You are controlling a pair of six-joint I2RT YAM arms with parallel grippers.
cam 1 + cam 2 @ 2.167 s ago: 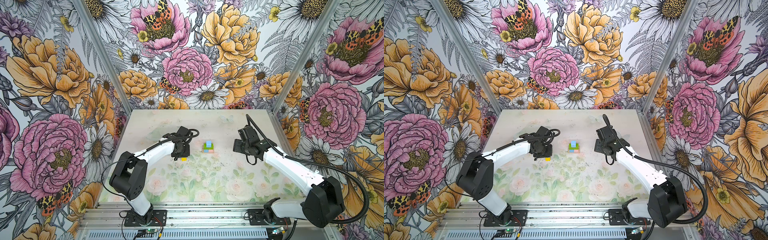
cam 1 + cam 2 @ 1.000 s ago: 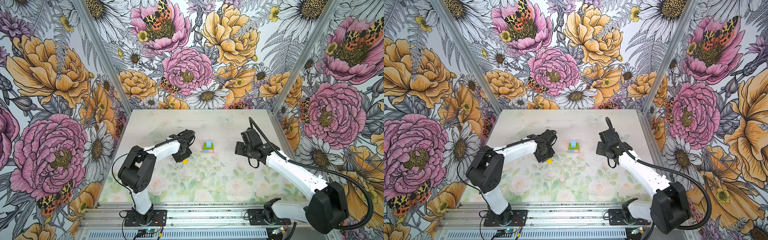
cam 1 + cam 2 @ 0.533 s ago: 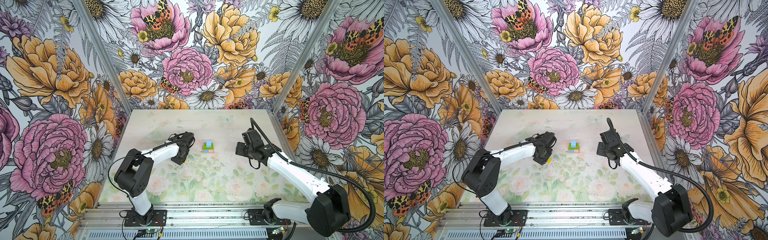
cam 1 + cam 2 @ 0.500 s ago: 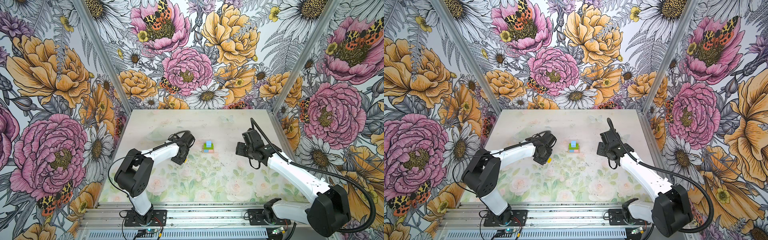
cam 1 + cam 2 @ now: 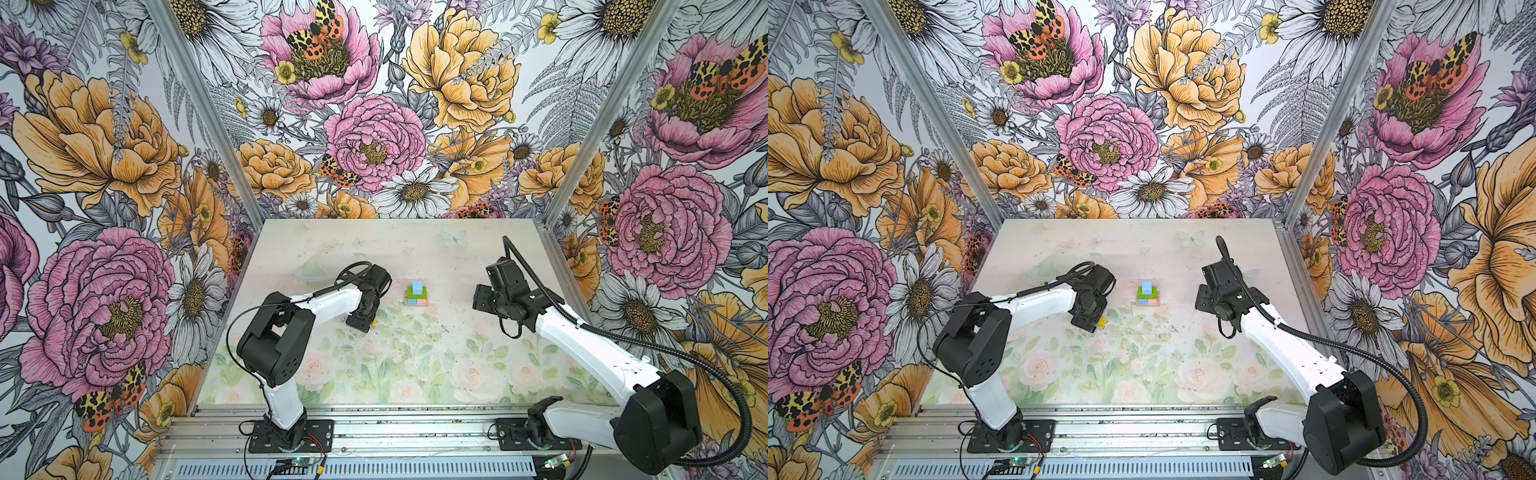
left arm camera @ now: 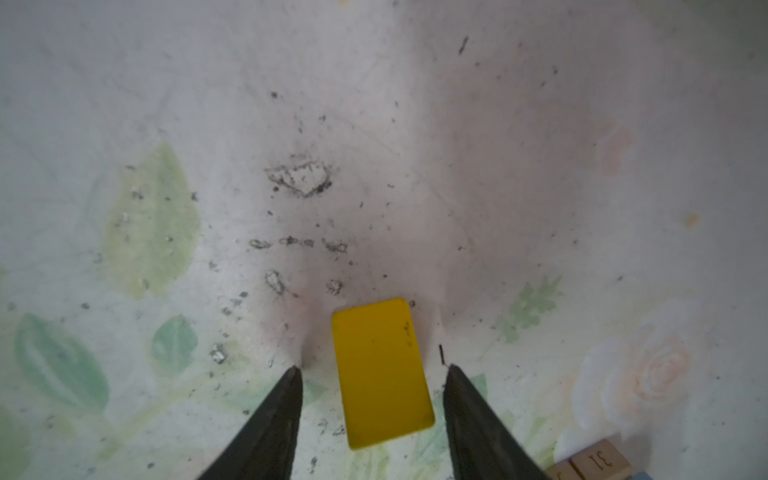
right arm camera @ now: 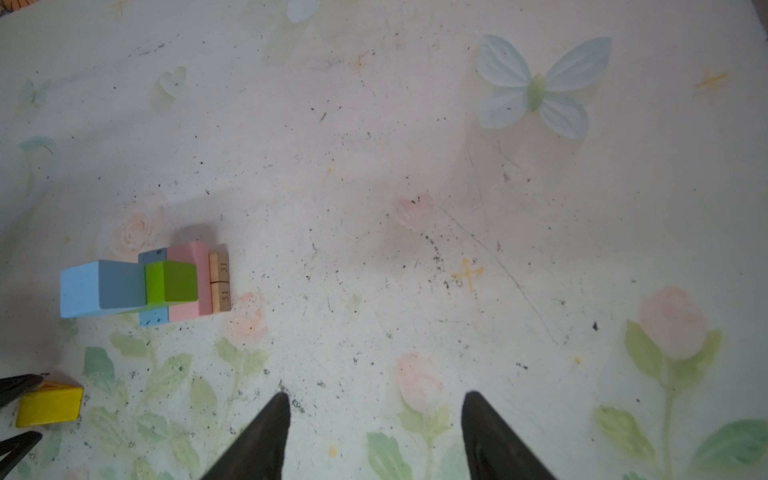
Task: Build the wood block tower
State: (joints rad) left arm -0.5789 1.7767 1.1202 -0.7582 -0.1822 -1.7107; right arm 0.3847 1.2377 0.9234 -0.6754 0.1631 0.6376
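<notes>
Yellow block (image 6: 382,374) lies between spread left claw (image 6: 372,367) tips, untouched.

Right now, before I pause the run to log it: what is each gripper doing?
Left gripper: open, with the yellow block lying loose between its jaws.
Right gripper: open, holding nothing.

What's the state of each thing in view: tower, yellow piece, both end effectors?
tower: standing, light blue cube on top, no yellow roof yet.
yellow roof piece: lying on the table, apart from the tower, ungripped.
left end effector: open around the yellow roof piece, a gap on each side.
right end effector: open, empty, away from the tower.
</notes>
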